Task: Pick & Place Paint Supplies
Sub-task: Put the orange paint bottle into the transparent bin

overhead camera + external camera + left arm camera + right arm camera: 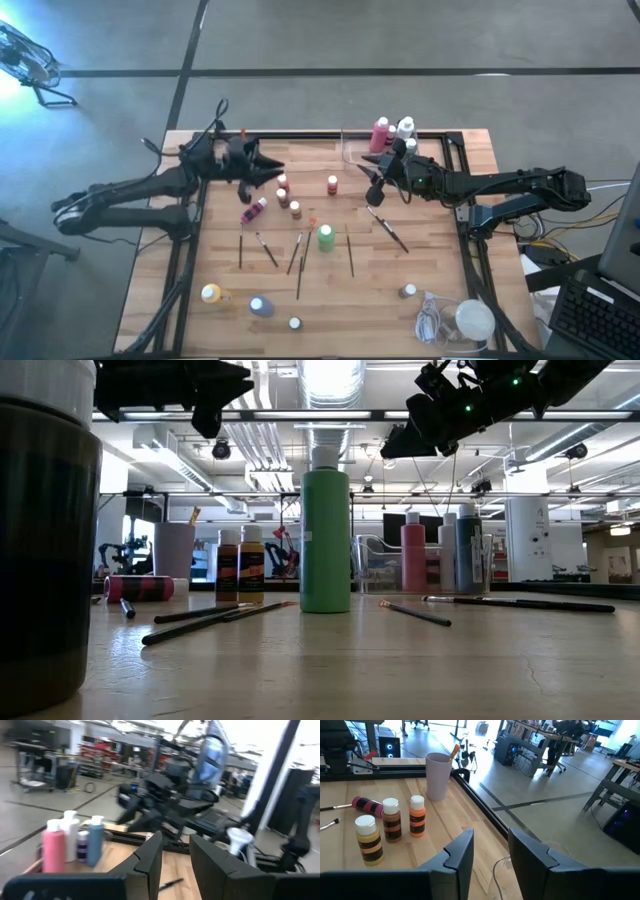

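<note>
My left gripper (278,172) hangs open above the table's far left part, over a group of three small bottles (286,196), and holds nothing (175,837). My right gripper (372,192) hangs open and holds nothing (491,834), just near of the clear tray (352,150) where pink and white-capped bottles (381,134) stand. A pink bottle (253,211) lies on its side. A green bottle (325,237) stands upright mid-table among several thin brushes (298,262). Yellow (211,293), bluish (261,306) and brown (408,290) bottles stand near the front edge.
A purple cup (437,775) holding an orange-tipped brush stands at the far left corner. A white round lump with a coiled cord (462,320) lies at the near right corner. A dark metal frame (462,215) borders the wooden table top. One more bottle (332,184) stands alone between the grippers.
</note>
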